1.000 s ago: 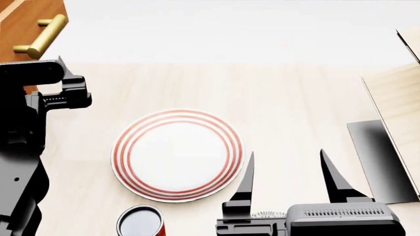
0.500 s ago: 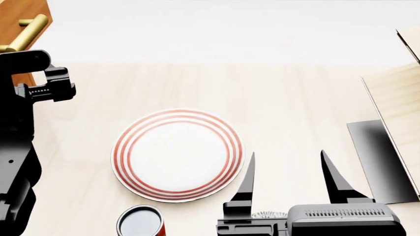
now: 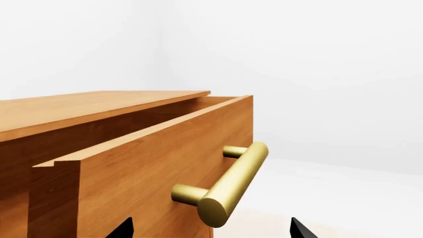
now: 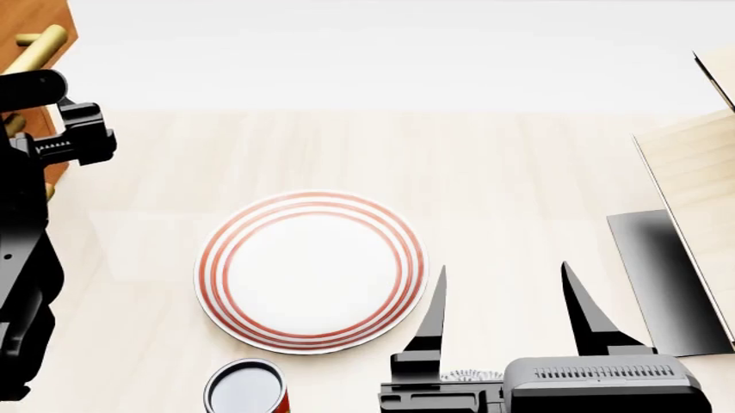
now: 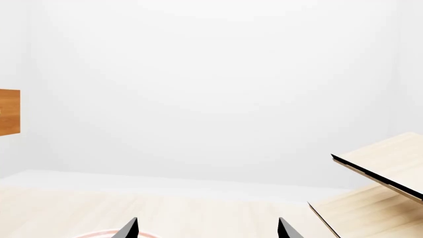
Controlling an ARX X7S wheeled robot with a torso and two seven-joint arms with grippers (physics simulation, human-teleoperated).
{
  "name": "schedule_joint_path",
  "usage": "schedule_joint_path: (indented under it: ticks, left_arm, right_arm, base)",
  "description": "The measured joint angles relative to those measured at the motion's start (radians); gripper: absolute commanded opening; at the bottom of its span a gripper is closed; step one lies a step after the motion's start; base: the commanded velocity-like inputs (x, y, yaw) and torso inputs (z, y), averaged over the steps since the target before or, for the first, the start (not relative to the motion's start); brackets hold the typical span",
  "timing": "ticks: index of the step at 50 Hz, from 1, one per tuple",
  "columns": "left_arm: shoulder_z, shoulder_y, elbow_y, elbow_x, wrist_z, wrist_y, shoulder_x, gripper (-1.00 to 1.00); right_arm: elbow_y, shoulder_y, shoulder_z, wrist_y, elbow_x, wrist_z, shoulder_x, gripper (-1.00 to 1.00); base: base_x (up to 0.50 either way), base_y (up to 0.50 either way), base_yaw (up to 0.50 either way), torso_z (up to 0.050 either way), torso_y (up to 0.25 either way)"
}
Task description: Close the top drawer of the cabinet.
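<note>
The cabinet (image 3: 39, 119) is orange-brown wood. Its top drawer (image 3: 145, 168) stands pulled out, with its front and brass bar handle (image 3: 228, 181) close ahead in the left wrist view. My left gripper (image 3: 211, 231) is open; its fingertips (image 3: 126, 229) stand wide apart just below the handle, not gripping it. In the head view only a corner of the cabinet (image 4: 29, 21) and the handle (image 4: 40, 45) show at the top left, behind my left arm (image 4: 52, 129). My right gripper (image 4: 508, 310) is open and empty, low at the front; it also shows in the right wrist view (image 5: 208, 229).
A white plate with red rings (image 4: 310, 271) lies mid-floor. A red can (image 4: 244, 389) stands at the front edge. Pale slanted wood panels (image 4: 694, 172) on a black base (image 4: 666, 284) stand at the right, also in the right wrist view (image 5: 383, 168).
The drawer front and its handle have moved left in the head view, and my left arm has moved left with them. The right arm, plate and can have not moved.
</note>
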Motion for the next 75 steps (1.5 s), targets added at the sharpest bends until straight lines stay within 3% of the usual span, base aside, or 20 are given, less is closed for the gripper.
schedule_joint_path:
  ticks: [75]
  left_arm:
    - [-0.110,-0.225,-0.393,-0.112,-0.043,0.135,-0.076,1.00]
  right_arm:
    - [0.025,-0.001,-0.023,-0.029,0.027,0.026,0.023,1.00]
  base:
    - [0.00,0.00,0.00,0.000,0.000]
